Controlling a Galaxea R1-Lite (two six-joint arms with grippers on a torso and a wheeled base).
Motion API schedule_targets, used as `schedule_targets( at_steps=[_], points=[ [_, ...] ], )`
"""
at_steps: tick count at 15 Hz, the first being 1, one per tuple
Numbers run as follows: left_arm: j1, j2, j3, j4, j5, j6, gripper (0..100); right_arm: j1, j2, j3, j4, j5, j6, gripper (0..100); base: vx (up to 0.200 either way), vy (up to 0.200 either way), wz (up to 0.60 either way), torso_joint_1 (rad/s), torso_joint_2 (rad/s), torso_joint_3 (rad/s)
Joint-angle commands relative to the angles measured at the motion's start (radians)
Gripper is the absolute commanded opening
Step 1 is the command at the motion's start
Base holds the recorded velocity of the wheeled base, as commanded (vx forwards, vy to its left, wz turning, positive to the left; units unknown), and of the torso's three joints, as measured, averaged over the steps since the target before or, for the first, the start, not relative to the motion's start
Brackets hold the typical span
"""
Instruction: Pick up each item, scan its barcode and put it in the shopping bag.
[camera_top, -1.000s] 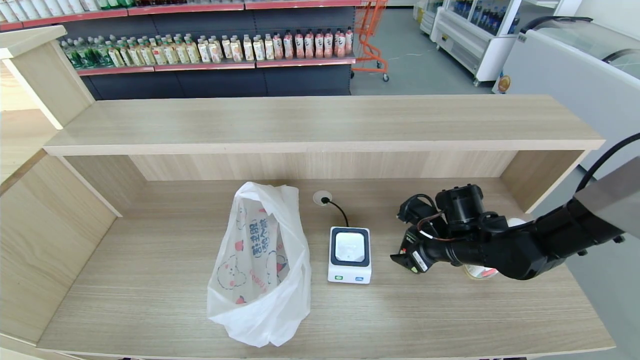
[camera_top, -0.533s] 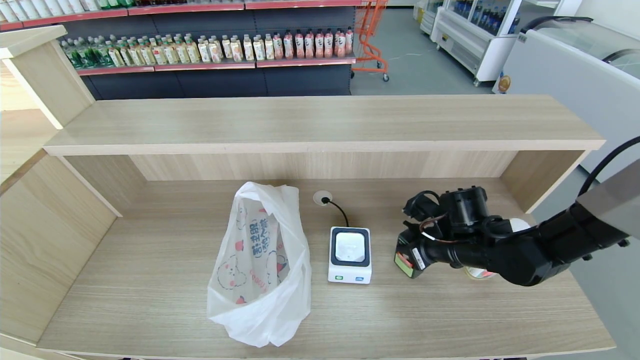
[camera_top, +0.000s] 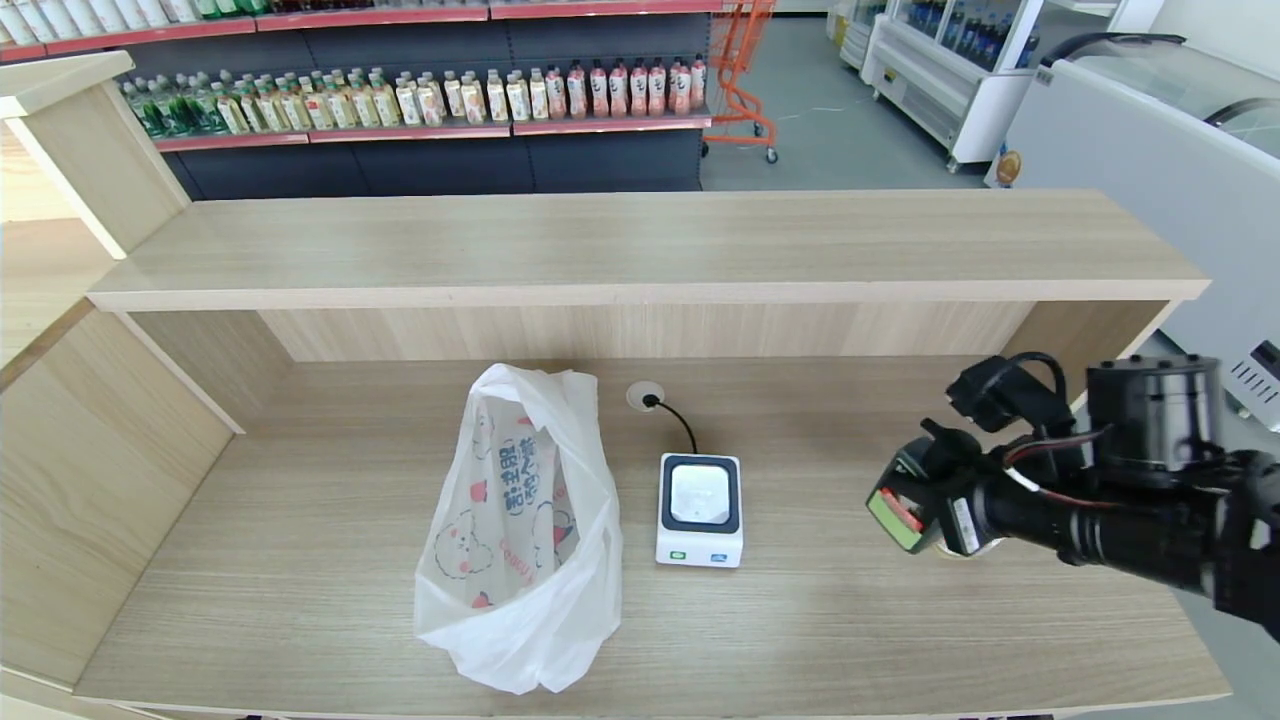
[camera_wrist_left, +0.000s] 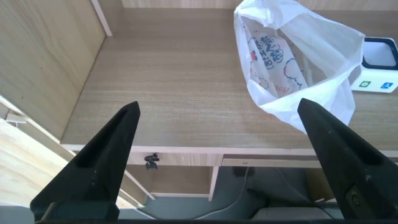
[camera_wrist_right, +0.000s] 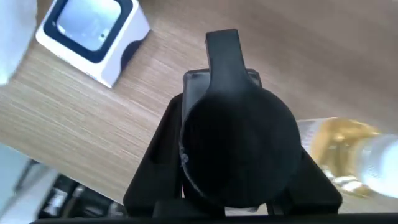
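One checkout counter (camera_top: 900, 640) of light wood grain, with a raised ledge (camera_top: 650, 240) along its far side, is carrying everything listed here. One shopping bag (camera_top: 520, 600) (camera_wrist_left: 292, 93) of thin white plastic with a cartoon print is standing on the counter with its mouth gaping. It is sitting well off to the left of the right gripper (camera_top: 905, 490) and ahead of the left gripper (camera_wrist_left: 219, 109), apart from both. The left gripper is hanging by the counter's near edge, its two fingers spread wide with nothing between them. The right gripper is hovering above the right part of the counter and is clamping a dark item (camera_top: 893, 508) (camera_wrist_right: 236, 149), which is riding clear of the surface with its green-and-red face turned leftward. One barcode scanner (camera_top: 700, 508) (camera_wrist_right: 93, 37), a white box with a dark-framed glass window facing up, is resting on the counter between the bag and the right gripper, touching neither. One bottle (camera_wrist_right: 339, 149) of pale yellow liquid is lying on the counter just beneath and behind the right gripper, largely covered by it in the head view. One black cable (camera_top: 682, 425) is running from the scanner's back to a round grommet hole (camera_top: 645, 397), farther from the right gripper than the scanner itself.
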Motion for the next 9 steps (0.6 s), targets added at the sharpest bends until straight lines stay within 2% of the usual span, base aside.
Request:
schedule_targets(
  at_steps=[1,2,3,4,5,6,7,9],
  points=[
    [0.0,0.0,0.0,0.0,0.0,0.0,100,-0.047,-0.248,0.088,0.0,0.006,-0.279,0,0.0,0.0,0.0,0.0,0.0,0.0],
    [0.0,0.0,0.0,0.0,0.0,0.0,100,-0.044,-0.262,0.088,-0.006,0.023,-0.393,0,0.0,0.0,0.0,0.0,0.0,0.0],
    [0.0,0.0,0.0,0.0,0.0,0.0,100,-0.043,-0.277,0.086,-0.006,0.1,-0.557,0,0.0,0.0,0.0,0.0,0.0,0.0],
    [0.0,0.0,0.0,0.0,0.0,0.0,100,-0.046,-0.28,0.086,-0.003,0.222,-0.758,0,0.0,0.0,0.0,0.0,0.0,0.0],
    [0.0,0.0,0.0,0.0,0.0,0.0,100,-0.049,-0.275,0.085,-0.003,0.311,-0.98,0,0.0,0.0,0.0,0.0,0.0,0.0],
    [0.0,0.0,0.0,0.0,0.0,0.0,100,-0.046,-0.262,0.082,-0.002,0.429,-1.296,0,0.0,0.0,0.0,0.0,0.0,0.0],
    [0.0,0.0,0.0,0.0,0.0,0.0,100,-0.024,-0.222,0.085,0.008,0.521,-1.54,0,0.0,0.0,0.0,0.0,0.0,0.0],
    [0.0,0.0,0.0,0.0,0.0,0.0,100,0.102,-0.133,0.099,0.117,0.578,-1.95,0,0.0,0.0,0.0,0.0,0.0,0.0]
  ],
)
